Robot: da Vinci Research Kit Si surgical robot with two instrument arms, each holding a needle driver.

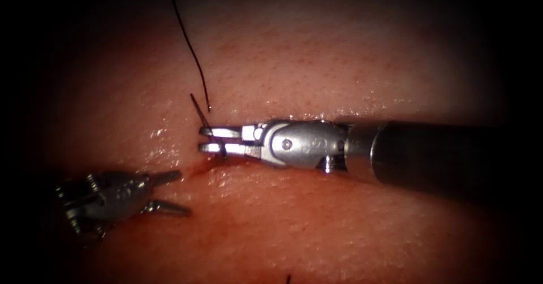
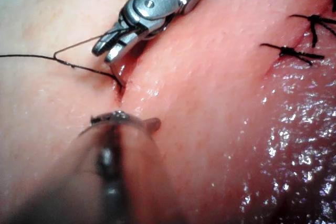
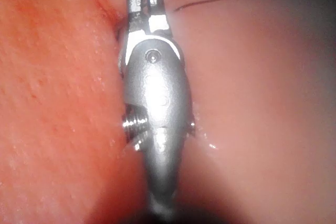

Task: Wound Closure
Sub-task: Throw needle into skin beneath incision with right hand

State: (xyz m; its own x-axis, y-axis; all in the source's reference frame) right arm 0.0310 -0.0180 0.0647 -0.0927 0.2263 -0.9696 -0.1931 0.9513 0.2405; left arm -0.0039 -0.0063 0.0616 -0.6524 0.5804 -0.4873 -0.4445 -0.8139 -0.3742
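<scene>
Thread sits at the middle left of the endoscope frame, where the right tool (image 1: 208,139) lies level along the cut (image 1: 195,171), its shaft reaching in from the right edge. Its jaws stand slightly parted around the thin thread, which crosses them near the tips and slants up to the left; whether they truly clamp it I cannot tell. The thread's lower end seems to meet the tissue (image 1: 339,227) at the cut's edge, so a stitch looks to be in progress. The left tool (image 1: 180,192) waits at lower left, just below the cut, jaws spread and empty. Any next move needs a firm hold on the thread.
</scene>
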